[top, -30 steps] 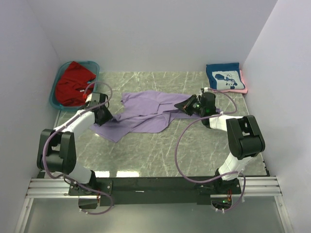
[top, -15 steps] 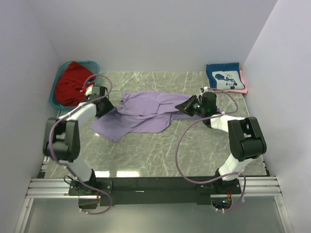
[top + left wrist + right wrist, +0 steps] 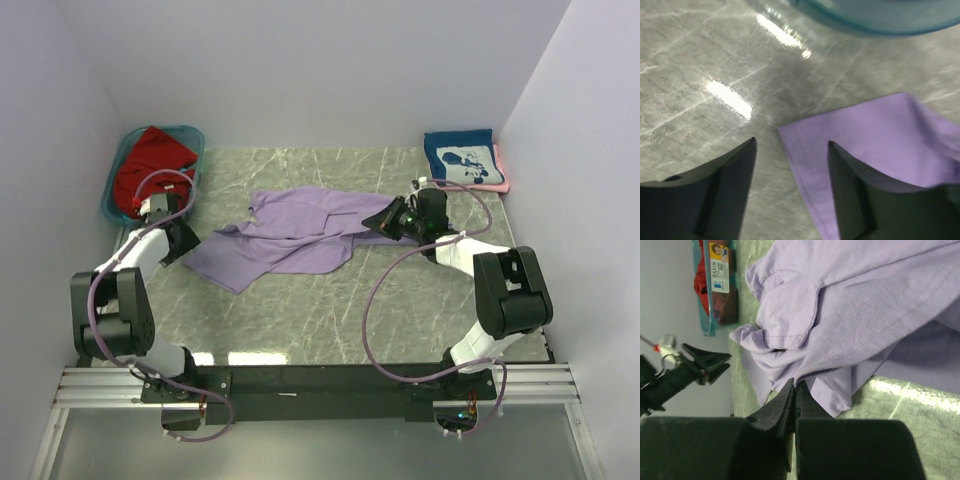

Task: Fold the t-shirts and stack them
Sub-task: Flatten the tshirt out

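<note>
Reading the only text I can find: a sticker (image 3: 720, 267) on the teal tub (image 3: 109, 196) says "BASIN" next to a small cartoon picture. You only catch it in the right wrist view. Any smaller print on it is too tiny to make out.

Count-wise, it's four t-shirts, one tub and two arms. The lavender t-shirt (image 3: 290, 235) is spread out rumpled in the middle of the tabletop (image 3: 330, 300). The red t-shirt (image 3: 150, 165) is bunched up inside the tub at the far left corner. The navy t-shirt (image 3: 460, 160) with the white graphic sits folded on top of the pink t-shirt (image 3: 503, 172) in the far right corner, with only a pink strip peeking out.

The left gripper (image 3: 791, 142) has its fingers spread wide and empty, low over the tabletop, with the lavender shirt's left corner right in front of the gap. The right gripper (image 3: 795, 385) has its fingers pressed tight together on the lavender shirt's right edge, and the cloth looks pinched at the tips.

The surface is grey-green marble-look with pale veins and some glare patches. Plain pale walls (image 3: 320, 70) box it in on three sides.
</note>
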You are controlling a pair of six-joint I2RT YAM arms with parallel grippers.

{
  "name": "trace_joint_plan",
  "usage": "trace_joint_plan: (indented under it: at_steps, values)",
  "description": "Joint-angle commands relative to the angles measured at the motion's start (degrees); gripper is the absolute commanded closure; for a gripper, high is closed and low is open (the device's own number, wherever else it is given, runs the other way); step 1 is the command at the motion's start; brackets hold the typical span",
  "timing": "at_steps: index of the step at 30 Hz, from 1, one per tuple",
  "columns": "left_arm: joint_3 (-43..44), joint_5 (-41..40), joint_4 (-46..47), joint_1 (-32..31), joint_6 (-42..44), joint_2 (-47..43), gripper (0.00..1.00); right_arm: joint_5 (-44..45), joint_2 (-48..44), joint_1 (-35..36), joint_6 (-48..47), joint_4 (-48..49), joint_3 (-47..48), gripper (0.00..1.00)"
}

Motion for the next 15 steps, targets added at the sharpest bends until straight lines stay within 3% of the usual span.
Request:
trace_joint_plan:
  at_steps: [1, 15]
  values:
    - [1.05, 1.55, -0.33, 0.74, 3.96, 3.00, 0.37, -0.38, -4.24, -0.47, -1.88, -0.23, 1.79, 1.00]
    - [2.81, 5.07, 0.28, 1.18, 6.69, 12.59, 0.41, -1.08, -4.42, -0.47, -0.83, 1.53, 0.56, 1.00]
